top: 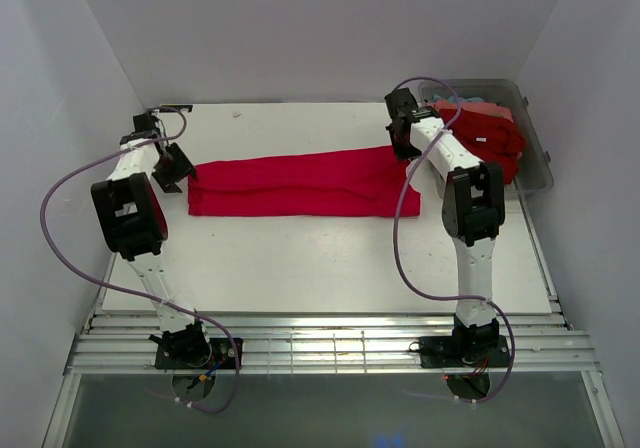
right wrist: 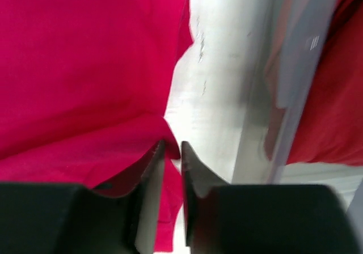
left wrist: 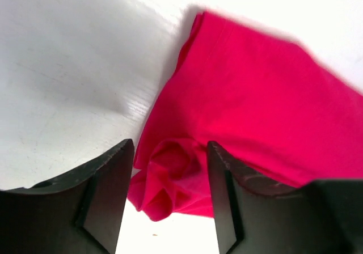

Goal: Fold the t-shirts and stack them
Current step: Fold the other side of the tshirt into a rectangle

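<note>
A crimson-red t-shirt (top: 300,183) lies folded into a long band across the middle of the white table (top: 300,268). My left gripper (top: 180,168) hovers at its left end. In the left wrist view that gripper (left wrist: 169,152) is open, and a bunched corner of the t-shirt (left wrist: 255,95) sits loose between the fingers. At the band's right end is my right gripper (top: 405,143). In the right wrist view it (right wrist: 172,146) stands open by a narrow gap, with the t-shirt's edge (right wrist: 85,67) draped at the left fingertip.
A clear plastic bin (top: 535,168) stands at the back right and holds more red shirts (top: 490,133). Its wall (right wrist: 289,95) is just right of my right gripper. White walls close in the left, back and right sides.
</note>
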You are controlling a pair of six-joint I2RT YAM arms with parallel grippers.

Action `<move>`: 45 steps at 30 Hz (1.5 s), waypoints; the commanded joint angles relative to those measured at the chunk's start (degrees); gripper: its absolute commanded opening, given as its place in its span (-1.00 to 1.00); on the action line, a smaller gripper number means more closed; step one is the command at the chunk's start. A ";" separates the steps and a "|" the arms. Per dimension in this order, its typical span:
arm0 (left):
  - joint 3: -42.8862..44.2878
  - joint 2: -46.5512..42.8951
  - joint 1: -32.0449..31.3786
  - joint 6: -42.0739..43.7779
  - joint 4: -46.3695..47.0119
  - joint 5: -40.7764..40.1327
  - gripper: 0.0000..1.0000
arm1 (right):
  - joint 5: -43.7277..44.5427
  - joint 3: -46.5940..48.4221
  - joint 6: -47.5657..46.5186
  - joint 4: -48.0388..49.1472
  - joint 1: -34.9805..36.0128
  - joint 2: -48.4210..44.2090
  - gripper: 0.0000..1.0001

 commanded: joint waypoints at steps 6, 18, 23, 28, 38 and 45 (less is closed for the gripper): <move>0.43 -15.71 -0.85 -5.77 8.54 -8.06 0.60 | 0.91 -6.68 -0.20 13.34 -0.27 -15.91 -0.06; -10.66 -19.08 -31.41 -7.88 17.26 -4.81 -1.00 | -20.38 -24.44 4.72 14.84 2.54 -20.59 -0.09; -8.02 -11.87 -36.88 -7.88 17.53 -3.05 -0.54 | -25.11 -24.98 3.93 14.94 3.60 -18.84 -0.08; -7.66 -8.17 -39.79 -7.18 17.18 -3.22 -0.38 | -27.76 -25.24 3.58 15.29 4.74 -17.69 -0.08; -12.84 -5.88 -41.28 -7.35 17.97 -4.81 -0.43 | -28.82 -24.97 3.23 15.20 6.85 -15.58 -0.08; -14.78 -5.09 -41.46 -7.97 19.11 -4.63 -0.49 | -25.74 -24.80 2.27 14.85 7.03 -14.17 -0.10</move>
